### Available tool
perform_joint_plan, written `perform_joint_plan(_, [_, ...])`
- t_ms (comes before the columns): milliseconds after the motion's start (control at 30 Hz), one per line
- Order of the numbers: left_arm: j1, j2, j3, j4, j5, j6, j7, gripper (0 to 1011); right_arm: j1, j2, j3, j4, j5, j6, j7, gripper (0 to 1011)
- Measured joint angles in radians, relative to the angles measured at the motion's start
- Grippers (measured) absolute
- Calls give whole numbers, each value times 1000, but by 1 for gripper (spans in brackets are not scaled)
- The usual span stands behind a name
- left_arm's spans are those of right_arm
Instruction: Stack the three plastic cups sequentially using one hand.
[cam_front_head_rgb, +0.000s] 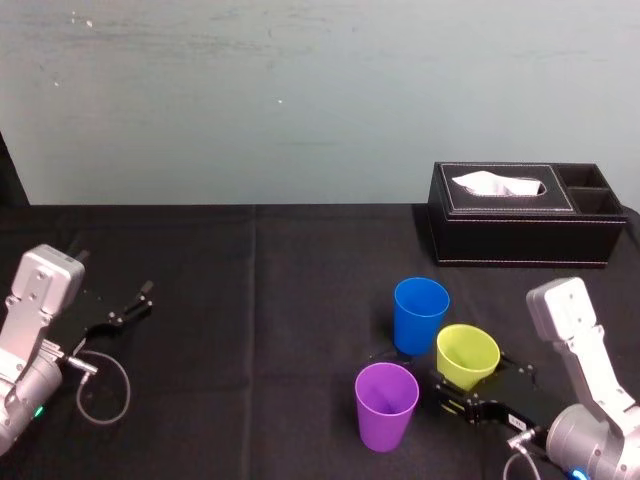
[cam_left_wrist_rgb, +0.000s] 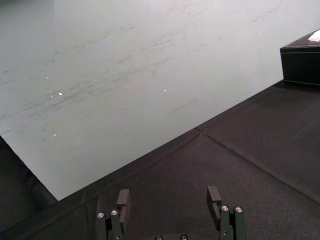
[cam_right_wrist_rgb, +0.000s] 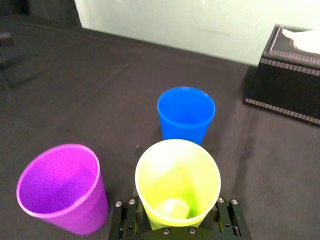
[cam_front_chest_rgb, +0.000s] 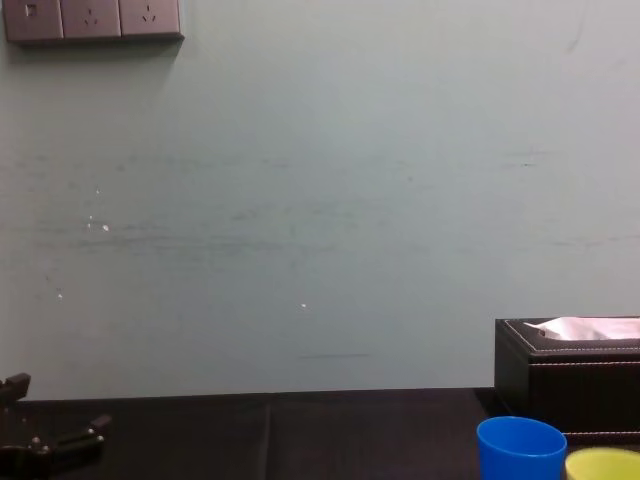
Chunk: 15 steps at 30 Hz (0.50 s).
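Right gripper (cam_right_wrist_rgb: 176, 221) clenched on yellow-green tapered plastic cup (cam_right_wrist_rgb: 177, 172); purple plastic cup (cam_right_wrist_rgb: 62, 187) and blue plastic cup (cam_right_wrist_rgb: 186, 114) crowd close, so a careless lift may topple either; left gripper (cam_left_wrist_rgb: 167, 196) parked, jaws released.

Silver-grey arms ending in black metal.
A grey cable (cam_front_head_rgb: 127, 388) loops off the left arm (cam_front_head_rgb: 40, 290); silver screws (cam_left_wrist_rgb: 101, 215) stud the left pincer (cam_left_wrist_rgb: 168, 195).
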Motion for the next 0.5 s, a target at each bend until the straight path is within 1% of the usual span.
perform_joint_plan(167, [0, 0, 0, 0, 0, 0, 0, 1000, 27, 1, 9, -21, -13, 12, 17, 719])
perform_joint_plan(300, [0, 0, 0, 0, 0, 0, 0, 1000, 64, 0, 13, -33, -20, 31, 38, 719])
perform_joint_plan(333, [0, 0, 0, 0, 0, 0, 0, 1000, 83, -3, 13, -35, -22, 41, 49, 719])
perform_joint_plan(400, [0, 0, 0, 0, 0, 0, 0, 1000, 103, -7, 13, -35, -22, 52, 60, 719])
perform_joint_plan(433, [0, 0, 0, 0, 0, 0, 0, 1000, 124, -12, 11, -34, -25, 62, 68, 719])
perform_joint_plan(500, [0, 0, 0, 0, 0, 0, 0, 1000, 145, -18, 6, -28, -29, 71, 74, 719])
